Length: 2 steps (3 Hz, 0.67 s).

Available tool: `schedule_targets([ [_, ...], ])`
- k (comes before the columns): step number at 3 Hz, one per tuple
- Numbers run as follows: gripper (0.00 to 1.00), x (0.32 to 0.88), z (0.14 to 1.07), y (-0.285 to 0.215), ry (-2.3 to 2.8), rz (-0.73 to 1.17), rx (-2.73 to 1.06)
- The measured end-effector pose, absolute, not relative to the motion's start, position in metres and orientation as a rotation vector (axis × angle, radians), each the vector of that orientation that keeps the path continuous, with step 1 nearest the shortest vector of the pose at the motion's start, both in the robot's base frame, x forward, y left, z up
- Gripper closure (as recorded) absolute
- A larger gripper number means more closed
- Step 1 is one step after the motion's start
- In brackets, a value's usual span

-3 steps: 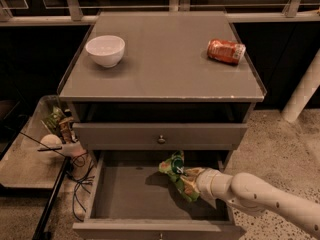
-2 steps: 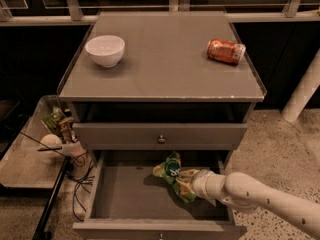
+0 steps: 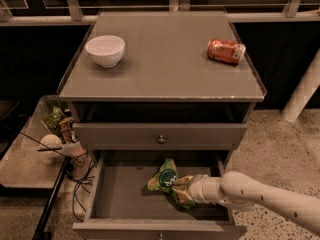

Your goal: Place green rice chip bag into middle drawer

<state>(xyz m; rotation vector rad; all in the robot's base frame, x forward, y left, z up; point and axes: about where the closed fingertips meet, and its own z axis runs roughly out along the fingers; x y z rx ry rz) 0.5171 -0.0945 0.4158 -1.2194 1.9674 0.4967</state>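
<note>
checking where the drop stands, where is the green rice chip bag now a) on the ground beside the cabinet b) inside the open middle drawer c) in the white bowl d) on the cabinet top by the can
b: the green rice chip bag is inside the open middle drawer, gripped by the tool reaching in from the right.

On the grey surface [image 3: 165, 74] we see a white bowl [image 3: 105, 50] at the left and an orange-red can [image 3: 226, 51] lying on its side at the right, well apart (the tool [image 3: 186, 191] sits low, below the top drawer [image 3: 120, 134]).
</note>
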Motion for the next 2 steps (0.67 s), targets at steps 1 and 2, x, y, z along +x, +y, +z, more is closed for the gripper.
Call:
schedule_targets([
  [1, 0.59, 0.5172, 0.4159, -0.0945, 1.967, 0.496, -1.219],
  [2, 0.34, 0.5172, 0.4159, -0.0944, 1.967, 0.496, -1.219],
])
